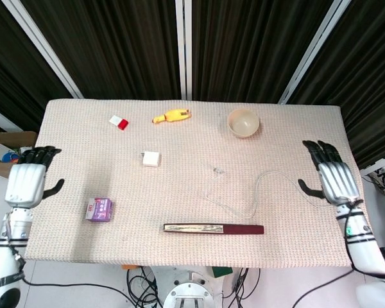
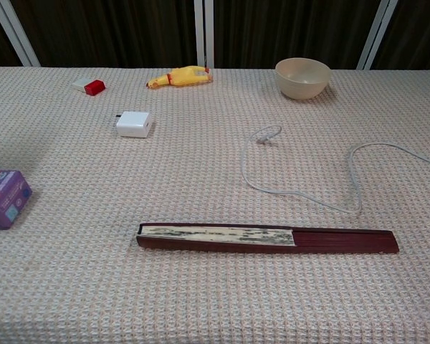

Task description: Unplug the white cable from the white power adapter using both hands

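White power adapter (image 2: 133, 124) lying flat on the woven tablecloth (image 2: 201, 301), left of centre, prongs turned toward the far left. Well apart from it, white cable (image 2: 301, 190) unplugged, its free plug end curled near the table's middle, the rest snaking in loops toward the right edge. No cord touching the adapter. No readable marking on either.

Left hand (image 1: 27, 183) at the table's left edge, fingers spread and straight, thumb out to the side, holding nothing. Right hand (image 1: 333, 178) at the right edge, likewise spread flat and empty, just beside the cable's far run. Neither hand visible from the chest camera.

Nearer the front edge, a closed folding fan (image 2: 266, 238) with dark red ribs, lying lengthwise. Purple box (image 2: 4, 198) at the left, some printing on its face, too small to read. Across the far side: small red-and-white block (image 2: 90, 87), yellow rubber chicken (image 2: 179, 76) on its side, beige bowl (image 2: 302, 77) upright. Beyond the left table edge in the head view, a cardboard box (image 1: 8, 154) of assorted items on the floor.
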### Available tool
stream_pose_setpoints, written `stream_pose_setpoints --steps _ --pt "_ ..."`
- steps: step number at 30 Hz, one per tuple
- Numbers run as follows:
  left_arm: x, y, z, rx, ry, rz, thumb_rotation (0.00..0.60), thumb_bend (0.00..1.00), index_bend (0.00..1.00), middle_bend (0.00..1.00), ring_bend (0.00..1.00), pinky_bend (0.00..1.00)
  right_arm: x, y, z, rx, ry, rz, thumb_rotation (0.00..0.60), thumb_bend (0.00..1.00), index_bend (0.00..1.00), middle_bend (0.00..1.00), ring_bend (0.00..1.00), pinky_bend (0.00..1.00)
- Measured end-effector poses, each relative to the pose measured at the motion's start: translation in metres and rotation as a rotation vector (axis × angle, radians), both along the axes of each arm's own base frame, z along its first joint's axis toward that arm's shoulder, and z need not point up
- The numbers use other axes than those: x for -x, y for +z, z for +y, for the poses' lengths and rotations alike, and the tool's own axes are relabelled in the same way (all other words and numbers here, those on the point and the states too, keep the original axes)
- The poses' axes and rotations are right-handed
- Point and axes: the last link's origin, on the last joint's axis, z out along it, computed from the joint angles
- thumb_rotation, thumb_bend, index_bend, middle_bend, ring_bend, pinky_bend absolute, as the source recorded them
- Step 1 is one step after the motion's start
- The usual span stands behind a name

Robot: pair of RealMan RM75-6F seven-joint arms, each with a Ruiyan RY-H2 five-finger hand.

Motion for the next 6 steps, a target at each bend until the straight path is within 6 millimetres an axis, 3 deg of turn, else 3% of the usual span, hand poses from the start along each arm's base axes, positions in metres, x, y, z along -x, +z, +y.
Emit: stream_pose_setpoints --steps 6 --pt "0.024 0.010 -0.060 -0.043 0.048 0.005 0.600 0.21 0.23 0.19 0.16 0.20 0.049 0.018 0.068 0.049 -0.060 -0.021 0.600 0.34 0.05 0.09 0.00 0.06"
